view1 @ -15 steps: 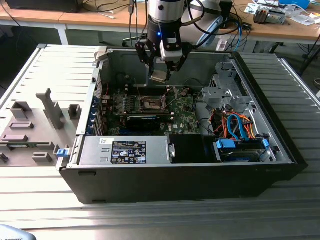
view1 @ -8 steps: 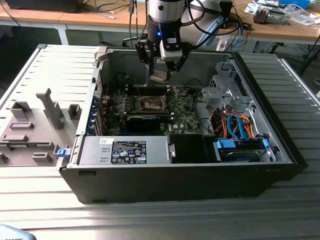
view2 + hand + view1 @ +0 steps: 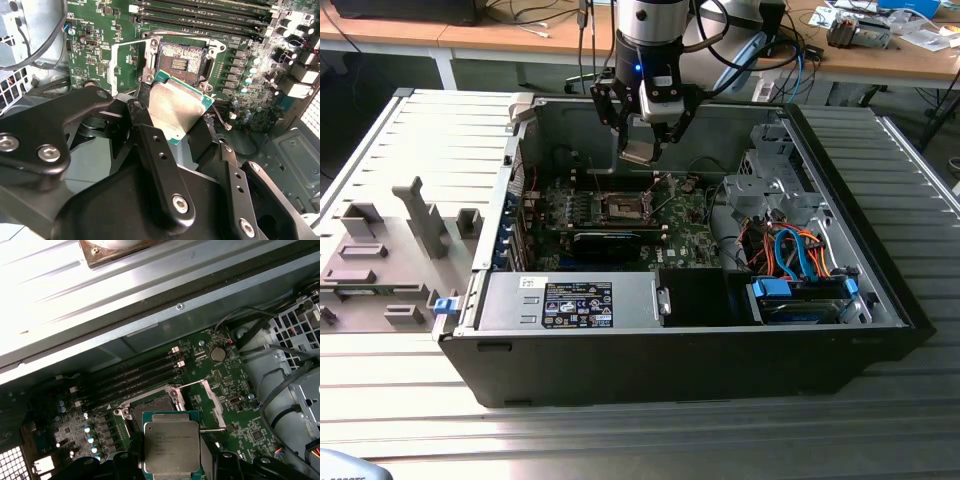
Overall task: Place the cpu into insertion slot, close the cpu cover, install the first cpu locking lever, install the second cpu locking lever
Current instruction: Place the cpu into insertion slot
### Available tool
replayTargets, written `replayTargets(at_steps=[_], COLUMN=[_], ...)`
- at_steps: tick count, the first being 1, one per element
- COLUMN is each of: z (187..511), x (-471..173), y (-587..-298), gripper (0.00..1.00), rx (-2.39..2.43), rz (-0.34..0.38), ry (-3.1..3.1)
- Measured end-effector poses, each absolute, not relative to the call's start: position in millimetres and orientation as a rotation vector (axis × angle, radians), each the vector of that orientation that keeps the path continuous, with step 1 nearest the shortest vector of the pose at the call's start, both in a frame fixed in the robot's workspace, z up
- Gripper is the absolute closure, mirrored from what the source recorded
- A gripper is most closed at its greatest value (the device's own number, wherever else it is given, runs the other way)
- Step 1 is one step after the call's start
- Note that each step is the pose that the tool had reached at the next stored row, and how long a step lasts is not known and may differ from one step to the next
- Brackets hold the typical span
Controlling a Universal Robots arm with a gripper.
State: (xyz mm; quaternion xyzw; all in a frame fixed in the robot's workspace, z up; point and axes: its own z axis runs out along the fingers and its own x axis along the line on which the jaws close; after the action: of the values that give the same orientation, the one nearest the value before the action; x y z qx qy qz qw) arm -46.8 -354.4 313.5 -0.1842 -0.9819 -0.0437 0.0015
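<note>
CPU (image 3: 175, 112) is the small flat silver square, and the gripper (image 3: 172, 120) is pinching it by two side edges. One black finger (image 3: 147, 130) presses on each side, I think so that nothing rubs the shiny top or the underside. In the exterior view the CPU (image 3: 638, 152) hangs in the upper middle of the picture, up in the air inside the open computer case (image 3: 670, 360). It looks a bit tilted, not flat. The insertion slot (image 3: 623, 207) sits just under it in that picture, near the middle, and the two are apart, not touching. In the second wrist view the insertion slot (image 3: 180, 62) shows its dark brown middle with nothing in it, so the CPU is not in its place yet. The cover (image 3: 112, 67), a thin silver frame, is flipped open and rests beside the slot, which leaves the way down to the slot free. In the first wrist view the CPU (image 3: 171, 447) hides one edge of the slot (image 3: 150, 407), so it seems lined up close over it. The green board (image 3: 95, 55) lies flat on the floor of the case. The case lies on its side on the ribbed metal table (image 3: 620, 440) with its big side off, likely so the arm can reach in from above.
</note>
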Motion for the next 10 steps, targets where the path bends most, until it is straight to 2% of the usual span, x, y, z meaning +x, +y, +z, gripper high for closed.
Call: replayTargets(at_steps=[10], z=[313.5], x=[-46.7], y=[-354.5], gripper=[0.45], rx=[-0.595], rz=[-0.137], ry=[-3.079])
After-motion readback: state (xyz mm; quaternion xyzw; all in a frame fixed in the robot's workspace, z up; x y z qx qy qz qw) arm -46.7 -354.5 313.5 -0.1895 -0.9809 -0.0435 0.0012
